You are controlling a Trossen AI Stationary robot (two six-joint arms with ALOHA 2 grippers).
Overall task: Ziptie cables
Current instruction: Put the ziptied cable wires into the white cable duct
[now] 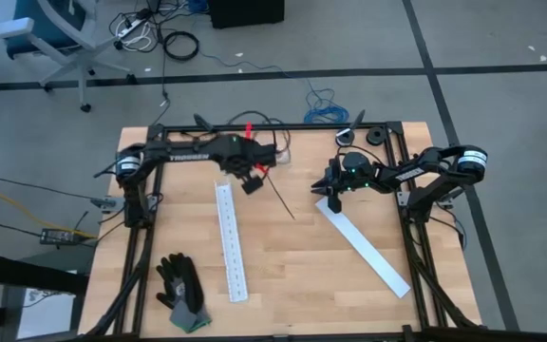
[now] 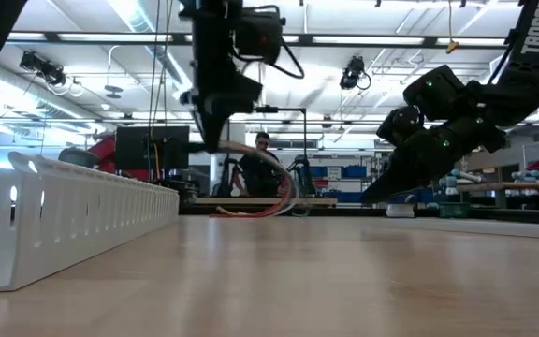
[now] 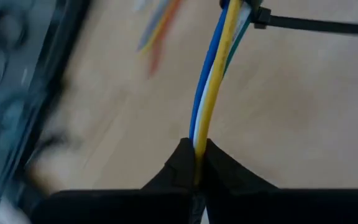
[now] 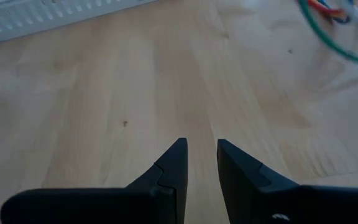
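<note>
Pinched between the closed fingers (image 3: pixel 185 163) of the left gripper (image 3: pixel 196 160): the cables (image 3: pixel 211 87), yellow, white and blue, side by side. Wrapped around the same bundle farther up, the black ziptie (image 3: pixel 309 23), tail pointing sideways. Held above the wooden worktop (image 1: pixel 292 256), near its back edge. Parted a little, holding nothing, just over the bare wood: the right gripper (image 4: pixel 201 163).

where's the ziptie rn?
High view: the ziptie is held up above the table, its tail running from the cables pinched in the left gripper toward the right gripper.
</note>
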